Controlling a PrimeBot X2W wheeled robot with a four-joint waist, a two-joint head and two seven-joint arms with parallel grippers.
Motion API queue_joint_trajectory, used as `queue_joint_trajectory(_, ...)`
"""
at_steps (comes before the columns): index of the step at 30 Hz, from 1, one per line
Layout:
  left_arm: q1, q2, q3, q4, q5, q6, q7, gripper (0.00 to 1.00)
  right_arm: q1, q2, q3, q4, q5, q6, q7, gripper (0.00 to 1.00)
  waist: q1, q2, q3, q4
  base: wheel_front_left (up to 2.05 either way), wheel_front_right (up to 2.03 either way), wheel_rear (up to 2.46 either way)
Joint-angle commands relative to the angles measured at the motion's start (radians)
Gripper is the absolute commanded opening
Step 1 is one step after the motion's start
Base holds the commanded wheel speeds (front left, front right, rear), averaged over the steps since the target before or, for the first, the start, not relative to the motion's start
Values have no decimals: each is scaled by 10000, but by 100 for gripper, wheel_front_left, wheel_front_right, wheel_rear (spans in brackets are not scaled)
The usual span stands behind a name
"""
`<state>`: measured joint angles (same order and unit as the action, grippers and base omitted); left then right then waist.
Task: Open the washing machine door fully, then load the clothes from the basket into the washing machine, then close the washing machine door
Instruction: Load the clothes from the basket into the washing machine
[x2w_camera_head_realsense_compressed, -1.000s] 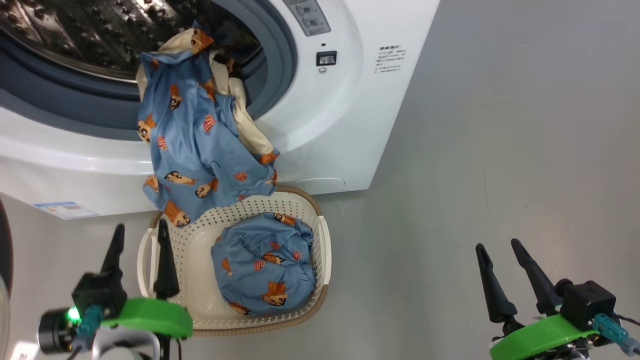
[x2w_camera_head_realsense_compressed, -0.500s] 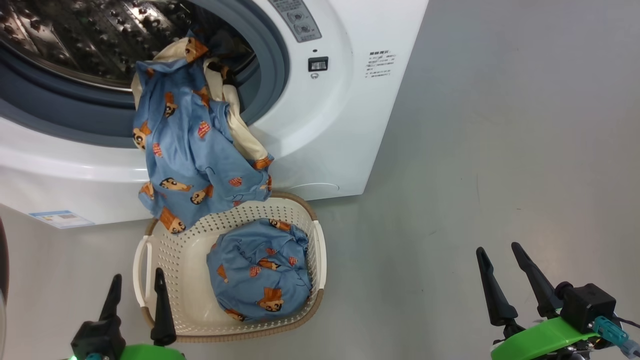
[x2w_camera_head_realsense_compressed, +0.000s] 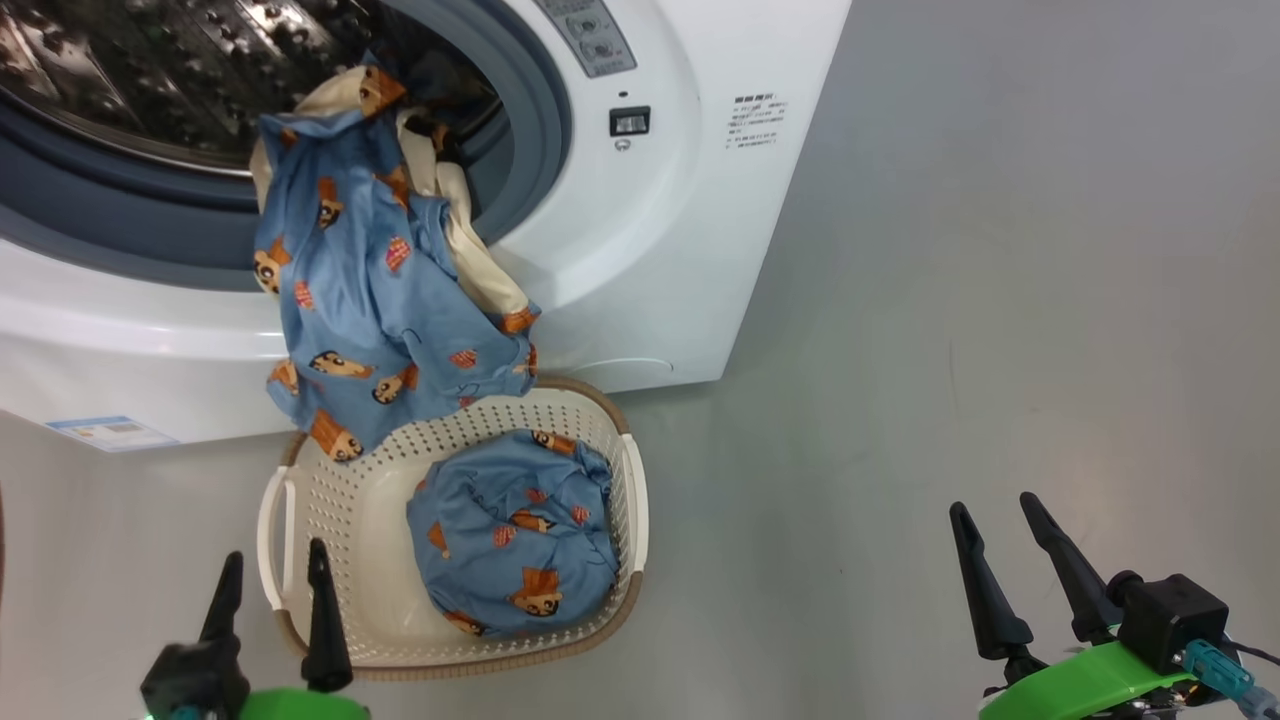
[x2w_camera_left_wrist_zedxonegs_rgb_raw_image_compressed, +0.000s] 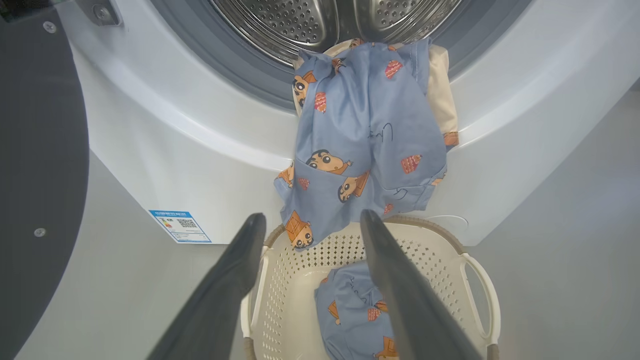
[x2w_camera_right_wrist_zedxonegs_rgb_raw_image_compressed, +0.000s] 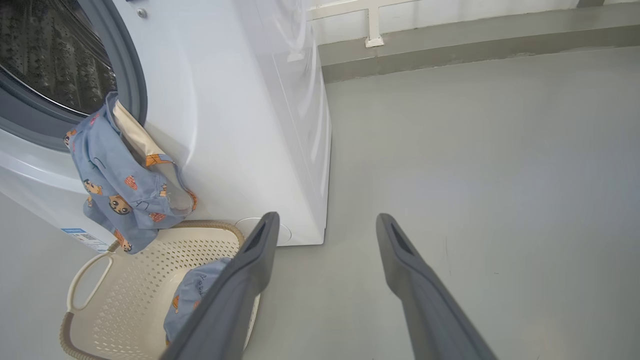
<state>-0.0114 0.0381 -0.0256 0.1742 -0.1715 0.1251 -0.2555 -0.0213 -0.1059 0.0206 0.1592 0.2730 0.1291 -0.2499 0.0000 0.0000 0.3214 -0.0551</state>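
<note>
The washing machine (x2w_camera_head_realsense_compressed: 640, 250) stands with its steel drum (x2w_camera_head_realsense_compressed: 150, 70) exposed; its door (x2w_camera_left_wrist_zedxonegs_rgb_raw_image_compressed: 40, 150) swings out as a dark panel at the left of the left wrist view. One piece of the clothes (x2w_camera_head_realsense_compressed: 370, 300), light blue with a cream lining, hangs from the seal down to the basket (x2w_camera_head_realsense_compressed: 340, 520). A second blue bundle (x2w_camera_head_realsense_compressed: 510, 545) lies inside the basket. My left gripper (x2w_camera_head_realsense_compressed: 275, 550) is open and empty, just short of the basket's near left corner. My right gripper (x2w_camera_head_realsense_compressed: 993, 503) is open over bare floor, well right of the basket.
A blue label (x2w_camera_head_realsense_compressed: 110, 432) marks the washer's lower front corner. Grey floor (x2w_camera_head_realsense_compressed: 950, 300) stretches to the right of the machine. A low grey kerb and white frame (x2w_camera_right_wrist_zedxonegs_rgb_raw_image_compressed: 370, 30) run along the wall behind it.
My left gripper has drawn back toward the view's bottom edge, away from the basket rim, still open. The head camera shifted slightly. The hanging garment and the right gripper have kept their places.
</note>
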Motion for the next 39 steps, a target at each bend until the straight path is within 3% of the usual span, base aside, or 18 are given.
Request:
queue_joint_trajectory(1,-411,122,249,-73,-152,-70,-63,100,-89,-83,286,-242,-122,16,-118,100,0,0,145,-64,0,0,0)
queue_joint_trajectory(9,-1783,122,-84,1143,-1188,-477,-63,100,-364,-90,390,-242,-87,16,-118,100,0,0,645,-356,0,0,0)
queue_joint_trajectory(16,-2868,122,-296,2070,-1384,-639,-63,100,-581,-78,421,-261,-88,16,-118,100,0,0,1016,-594,0,0,0)
queue_joint_trajectory(39,-5473,122,-183,4226,-1775,-348,-63,100,-1154,-181,442,-394,-90,16,-118,100,0,0,2300,-1069,0,0,0)
